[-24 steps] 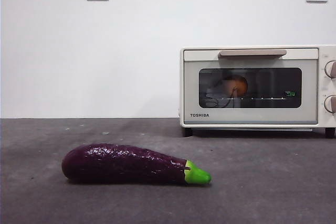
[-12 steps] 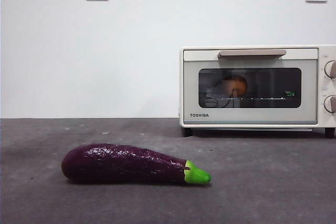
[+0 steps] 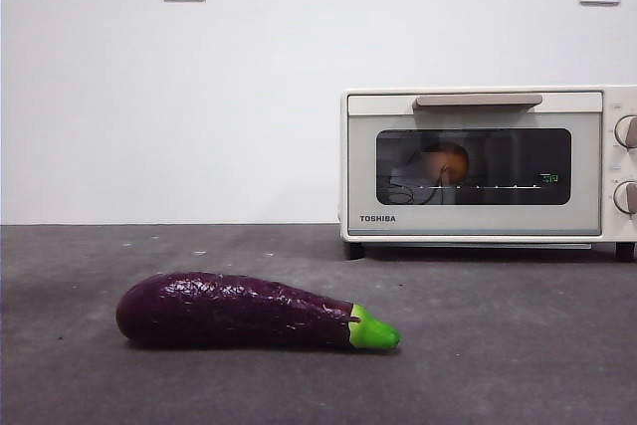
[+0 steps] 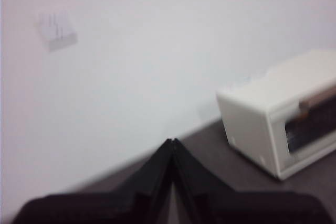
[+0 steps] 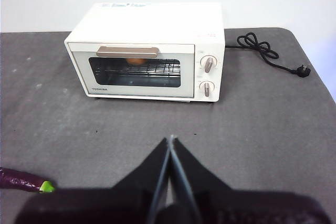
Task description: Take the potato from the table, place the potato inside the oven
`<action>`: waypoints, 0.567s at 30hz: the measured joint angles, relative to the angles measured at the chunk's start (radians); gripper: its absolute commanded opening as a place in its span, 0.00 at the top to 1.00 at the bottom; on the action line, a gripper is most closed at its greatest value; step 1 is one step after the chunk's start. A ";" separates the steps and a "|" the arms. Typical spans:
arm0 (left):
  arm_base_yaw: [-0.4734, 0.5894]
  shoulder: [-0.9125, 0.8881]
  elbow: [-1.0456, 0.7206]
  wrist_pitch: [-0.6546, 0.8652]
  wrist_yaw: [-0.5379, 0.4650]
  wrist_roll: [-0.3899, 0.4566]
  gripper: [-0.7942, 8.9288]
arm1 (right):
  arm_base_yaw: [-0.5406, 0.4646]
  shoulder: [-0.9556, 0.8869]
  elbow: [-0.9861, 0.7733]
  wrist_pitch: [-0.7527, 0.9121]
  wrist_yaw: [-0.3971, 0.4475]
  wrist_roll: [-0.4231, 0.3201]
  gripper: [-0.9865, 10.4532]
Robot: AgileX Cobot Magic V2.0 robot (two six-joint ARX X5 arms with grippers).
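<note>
Bright, even light; left wrist blurred

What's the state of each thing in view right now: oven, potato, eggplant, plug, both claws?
oven: door closed.
potato: inside the oven, on the wire rack, behind the glass.
eggplant: lying on its side on the table, untouched.
power plug: on the table, not plugged in.
left claw: shut, empty, raised.
right claw: shut, empty, facing the oven.
</note>
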 measured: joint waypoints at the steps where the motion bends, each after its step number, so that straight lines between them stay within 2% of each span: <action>1: 0.010 -0.016 -0.039 0.002 0.000 -0.019 0.92 | 0.000 0.000 0.000 0.000 0.000 0.000 0.91; 9: 0.076 -0.101 -0.286 0.087 -0.007 -0.161 0.92 | 0.000 0.000 0.000 0.000 0.000 0.000 0.91; 13: 0.109 -0.159 -0.390 0.174 -0.007 -0.174 0.92 | 0.000 0.000 0.000 0.000 0.000 0.000 0.91; 17: 0.145 -0.219 -0.482 0.187 -0.007 -0.181 0.92 | 0.000 0.000 0.000 0.000 0.000 0.000 0.91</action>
